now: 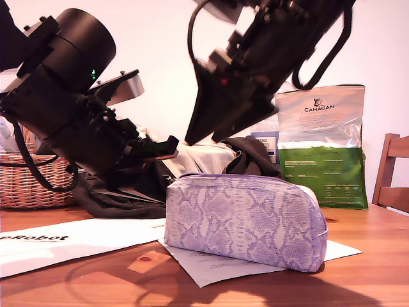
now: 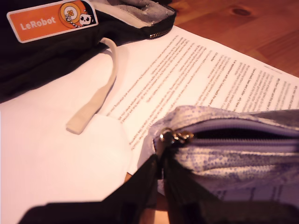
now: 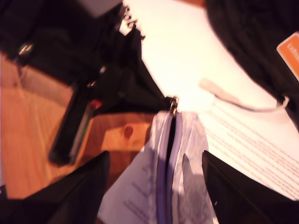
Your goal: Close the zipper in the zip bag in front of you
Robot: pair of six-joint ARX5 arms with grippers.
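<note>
Here, in the exterior view, the zip bag (image 1: 246, 220) stands upright on a sheet of printed paper (image 1: 211, 265) on the wooden surface (image 1: 358, 281). The zipper (image 1: 243, 176) runs along its curved top edge. My first tool (image 1: 167, 148) reaches in from the exterior view's left and meets the bag's upper end on that side. My second tool (image 1: 208, 131) hangs above the bag's top, apart from it. Behind stand a silver-and-green foil bag (image 1: 323, 147), a heap of black clothing (image 1: 121, 204) and a wicker basket (image 1: 32, 182).

In the first wrist view, my first tool (image 2: 161, 172) has its dark fingers pressed together just under the metal slider (image 2: 176, 136) at the bag's (image 2: 243, 163) end. They pinch the zipper (image 2: 233, 135) there, and the pull itself is hidden between them. Beyond the slider the zip line gapes, dark inside. The paper (image 2: 210, 74) lies beneath, with a cream strap (image 2: 100, 93) and an orange label (image 2: 51, 18) on the black cloth further off.

In the second wrist view, which is blurred, my second tool (image 3: 154, 158) is spread wide, one finger (image 3: 79, 191) to each side of the bag (image 3: 189, 177) and touching neither side. The open zipper (image 3: 168, 158) runs between them, straight away to the slider (image 3: 174, 103), where my first tool (image 3: 154, 100) grips.
</note>
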